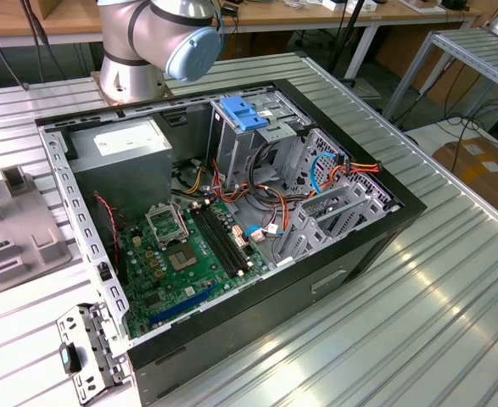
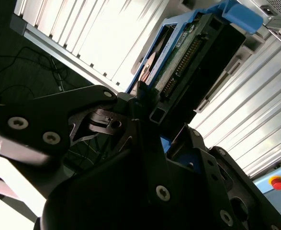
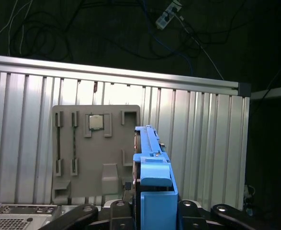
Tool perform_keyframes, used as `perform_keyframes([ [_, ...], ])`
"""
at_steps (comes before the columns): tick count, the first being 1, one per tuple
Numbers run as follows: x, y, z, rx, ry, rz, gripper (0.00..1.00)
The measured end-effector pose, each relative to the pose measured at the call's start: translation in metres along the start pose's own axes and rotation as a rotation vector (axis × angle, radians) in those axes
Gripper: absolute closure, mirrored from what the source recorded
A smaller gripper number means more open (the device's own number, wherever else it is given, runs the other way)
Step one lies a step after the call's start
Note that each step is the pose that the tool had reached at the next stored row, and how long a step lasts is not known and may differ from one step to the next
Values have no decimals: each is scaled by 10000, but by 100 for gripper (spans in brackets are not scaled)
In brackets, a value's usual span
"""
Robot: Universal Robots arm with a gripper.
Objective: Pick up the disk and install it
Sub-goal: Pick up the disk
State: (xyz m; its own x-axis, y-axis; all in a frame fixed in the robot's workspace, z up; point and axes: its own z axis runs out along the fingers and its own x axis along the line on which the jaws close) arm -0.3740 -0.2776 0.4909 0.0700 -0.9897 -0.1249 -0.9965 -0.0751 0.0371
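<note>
1. Your gripper is clamped on the disk. In the first wrist view its black fingers press against both sides of the blue carrier, and you see the disk edge-on.
2. In the second wrist view the disk stands out past the gripper's black linkage. Its connector row and the blue carrier edges show there, and it is held off the ribbed counter.
3. Beyond the disk in the first wrist view, a grey tray lies flat on the counter. A square chip sits in one of its pockets.
4. Past the counter's far edge, cables trail over a dark floor.
5. In the exterior view the open case lies on its side on the counter, with the motherboard facing up in its nearer part.
6. Deeper in the case, the grey power supply fills the far corner toward the exterior view's left.
7. Just beside the power supply, toward the exterior view's right, stands the metal cage, topped by a blue bracket.
8. The tray sits outside the case on the exterior view's left.
9. Behind the case, the arm rises from its base on the counter.
</note>
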Motion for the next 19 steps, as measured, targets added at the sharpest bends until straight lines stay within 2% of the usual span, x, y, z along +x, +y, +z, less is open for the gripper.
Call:
perform_keyframes([
  [19, 11, -150, -5, 0, 0, 0, 64],
])
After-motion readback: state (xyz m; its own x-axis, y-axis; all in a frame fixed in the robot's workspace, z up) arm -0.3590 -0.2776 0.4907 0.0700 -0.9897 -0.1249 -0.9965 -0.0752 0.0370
